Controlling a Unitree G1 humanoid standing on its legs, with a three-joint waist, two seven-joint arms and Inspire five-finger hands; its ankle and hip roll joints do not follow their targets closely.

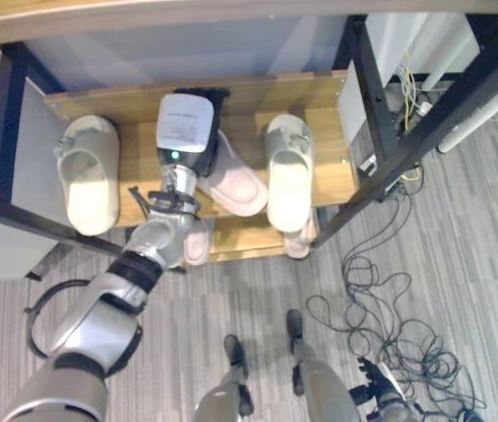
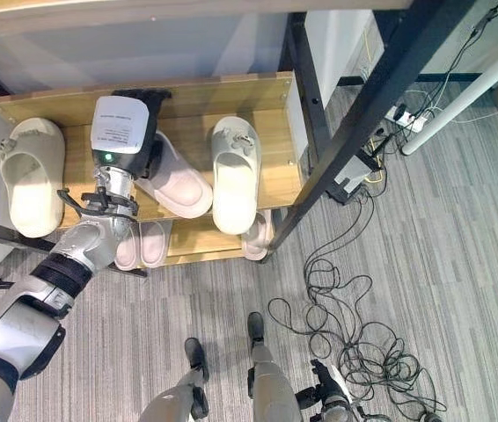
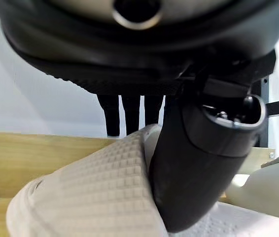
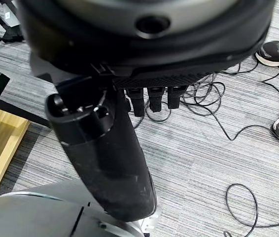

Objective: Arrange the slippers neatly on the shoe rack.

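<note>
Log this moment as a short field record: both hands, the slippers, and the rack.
left hand: thumb and fingers closing on the pink slipper, which lies at a slant on the upper shelf
right hand: low over the grey floor, fingers relaxed, holding nothing
cream slippers: one at the shelf's left end, one right of the pink one
lower shelf: more pink slippers
shoe rack: wooden shelves, dark frame

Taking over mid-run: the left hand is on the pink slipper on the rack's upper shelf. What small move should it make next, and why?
Probably turn the pink slipper to line up with its neighbours. It lies askew, its heel angled toward the right beige slipper, while that one and the left beige slipper sit straight on the shelf. The left hand has its thumb and fingers round the slipper's strap, so it could likely pivot without regrasping.
</note>
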